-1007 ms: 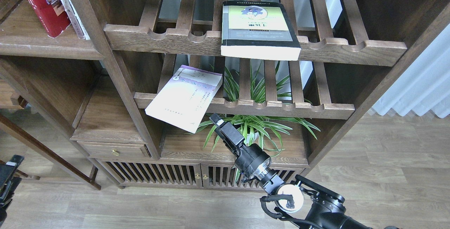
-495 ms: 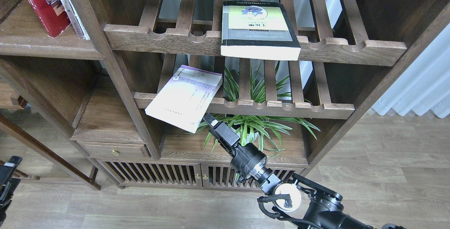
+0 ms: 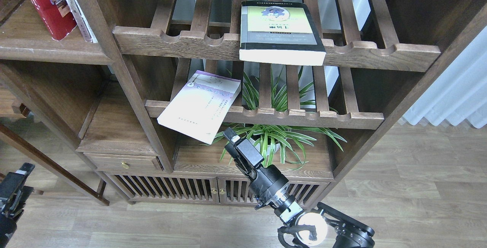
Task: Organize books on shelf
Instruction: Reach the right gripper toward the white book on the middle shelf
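The jaws of the right gripper [image 3: 229, 137] hold nothing, and whether they are open or closed is too dark to tell; the left gripper [image 3: 17, 175], low at the left edge, is also too small to tell. The right arm reaches up from the bottom, tilted left, with its tip just below the lavender-white book [image 3: 199, 105], which lies crooked and hangs over the lower slatted rack [image 3: 304, 118]. To do this well, grab that book by its hanging corner, keep it level, and carry it to the shelf [image 3: 45, 48] far up left by the red book [image 3: 47, 6], leaving the yellow-green book [image 3: 279, 31] on the upper rack for later.
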`<action>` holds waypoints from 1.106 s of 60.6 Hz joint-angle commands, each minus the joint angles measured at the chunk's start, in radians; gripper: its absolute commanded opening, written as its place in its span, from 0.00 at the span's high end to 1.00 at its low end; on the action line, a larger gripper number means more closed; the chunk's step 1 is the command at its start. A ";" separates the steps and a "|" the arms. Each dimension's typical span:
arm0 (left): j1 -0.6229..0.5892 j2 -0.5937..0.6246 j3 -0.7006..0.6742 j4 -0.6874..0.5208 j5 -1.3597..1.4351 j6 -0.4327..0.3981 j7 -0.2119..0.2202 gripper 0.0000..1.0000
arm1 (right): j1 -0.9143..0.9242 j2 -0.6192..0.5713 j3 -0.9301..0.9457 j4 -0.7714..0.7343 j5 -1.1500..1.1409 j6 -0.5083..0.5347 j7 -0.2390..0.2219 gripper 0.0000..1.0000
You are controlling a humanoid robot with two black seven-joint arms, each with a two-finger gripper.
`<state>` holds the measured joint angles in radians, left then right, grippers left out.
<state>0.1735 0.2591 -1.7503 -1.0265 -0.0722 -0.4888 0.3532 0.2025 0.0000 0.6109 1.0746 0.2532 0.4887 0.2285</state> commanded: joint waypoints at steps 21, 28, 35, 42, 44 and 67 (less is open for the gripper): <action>0.004 0.005 -0.023 0.003 -0.006 0.000 -0.003 0.00 | 0.011 0.000 -0.022 -0.004 0.000 0.000 -0.001 0.01; 0.007 0.006 -0.023 0.003 -0.023 0.000 -0.002 0.00 | 0.040 0.000 -0.022 -0.008 0.001 0.000 -0.001 0.01; 0.007 0.006 -0.023 0.002 -0.024 0.000 -0.002 0.00 | 0.060 0.000 -0.040 -0.008 0.003 0.000 -0.003 0.01; 0.006 0.008 -0.025 0.000 -0.027 0.000 -0.003 0.00 | 0.096 0.000 -0.054 -0.007 0.008 -0.085 -0.005 0.01; 0.006 0.008 -0.029 0.000 -0.027 0.000 -0.003 0.00 | 0.110 0.000 -0.054 -0.007 0.009 -0.122 -0.006 0.01; 0.006 0.006 -0.034 0.005 -0.041 0.000 -0.003 0.00 | 0.182 0.000 -0.059 -0.008 0.037 -0.312 -0.011 0.01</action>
<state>0.1796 0.2669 -1.7856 -1.0222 -0.0999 -0.4884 0.3497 0.3695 0.0000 0.5548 1.0662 0.2726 0.1857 0.2198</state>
